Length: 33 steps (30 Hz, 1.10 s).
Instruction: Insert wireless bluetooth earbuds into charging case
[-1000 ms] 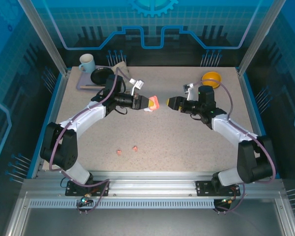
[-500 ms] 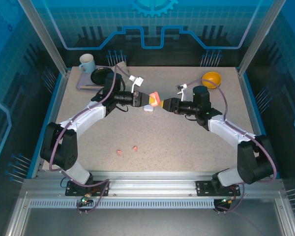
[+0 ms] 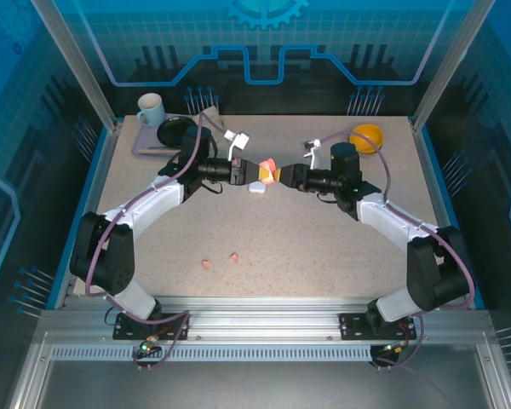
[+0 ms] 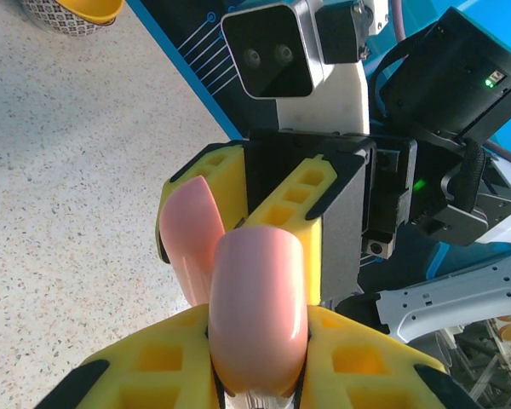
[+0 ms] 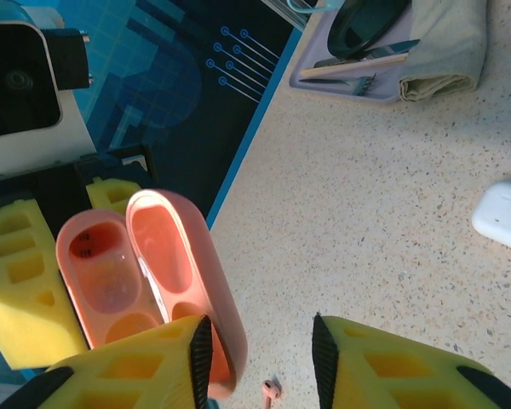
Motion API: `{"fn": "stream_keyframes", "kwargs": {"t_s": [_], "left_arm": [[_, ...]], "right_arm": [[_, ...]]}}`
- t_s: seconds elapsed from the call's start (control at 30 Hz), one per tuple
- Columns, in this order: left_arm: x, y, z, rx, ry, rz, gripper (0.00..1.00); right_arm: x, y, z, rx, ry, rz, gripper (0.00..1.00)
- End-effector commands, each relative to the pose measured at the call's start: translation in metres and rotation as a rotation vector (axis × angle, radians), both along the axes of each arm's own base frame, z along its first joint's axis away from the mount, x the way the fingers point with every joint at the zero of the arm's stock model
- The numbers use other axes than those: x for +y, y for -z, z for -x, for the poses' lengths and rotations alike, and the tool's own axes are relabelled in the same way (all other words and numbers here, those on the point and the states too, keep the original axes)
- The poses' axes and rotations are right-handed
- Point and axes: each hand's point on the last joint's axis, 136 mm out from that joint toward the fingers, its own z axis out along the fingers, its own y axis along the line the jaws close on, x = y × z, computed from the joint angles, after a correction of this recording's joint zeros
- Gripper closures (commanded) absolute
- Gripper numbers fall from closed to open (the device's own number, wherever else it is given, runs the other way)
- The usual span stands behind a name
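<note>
Earbuds (image 3: 233, 256), two salmon-pink pieces, lie on the speckled tabletop (image 3: 324, 247) near the arm bases, well apart from the charging case (image 3: 268, 170). Left gripper (image 3: 254, 174) pinches the glossy, rounded pink case; its lid is hinged open and its moulded sockets are bare. Right gripper (image 5: 260, 358), foam-padded jaws parted, has one pad at the lid's edge. Judged step: passing the case from the left gripper to the right. Next comes the right gripper's grip on the case.

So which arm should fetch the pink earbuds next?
Left, probably, once it has passed the case over: the left gripper is shut on the open pink case; the right gripper has jaws apart at its lid, about to take it. The pink earbuds lie left of centre, too.
</note>
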Motion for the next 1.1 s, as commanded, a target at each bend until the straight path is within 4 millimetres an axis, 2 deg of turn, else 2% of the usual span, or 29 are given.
{"fn": "stream_keyframes", "kwargs": {"t_s": [0.0,0.13,0.23,0.43,0.57,0.63,0.73,0.87,1.07], "left_arm": [[-0.004,0.0,0.007,-0.001,0.037,0.017,1.0],[-0.005,-0.001,0.006,-0.001,0.038,0.019,1.0],[-0.006,-0.001,0.006,-0.004,0.039,0.021,1.0],[-0.005,0.0,0.005,-0.006,0.03,0.017,0.85],[-0.004,0.0,0.004,-0.015,0.014,0.012,0.69],[-0.002,-0.001,0.003,-0.02,0.0,0.005,0.56],[0.001,-0.006,0.002,-0.034,-0.009,0.001,0.45],[0.009,-0.014,0.005,-0.049,-0.003,-0.023,0.36],[0.025,-0.029,0.014,-0.081,0.028,-0.075,0.28]], "right_arm": [[0.008,-0.009,-0.002,-0.018,-0.025,-0.019,0.63],[0.011,-0.01,-0.006,-0.029,-0.03,-0.031,0.68],[0.012,-0.011,-0.006,-0.03,-0.035,-0.035,0.78],[0.012,-0.016,-0.006,-0.038,-0.041,-0.038,1.0],[0.01,-0.018,-0.004,-0.036,-0.035,-0.022,1.0],[0.008,-0.019,-0.003,-0.036,-0.03,-0.003,1.0],[0.002,-0.025,-0.002,-0.055,-0.031,0.048,1.0],[-0.009,-0.034,-0.001,-0.086,-0.05,0.13,1.0],[-0.026,-0.042,-0.003,-0.16,-0.077,0.278,1.0]]}}
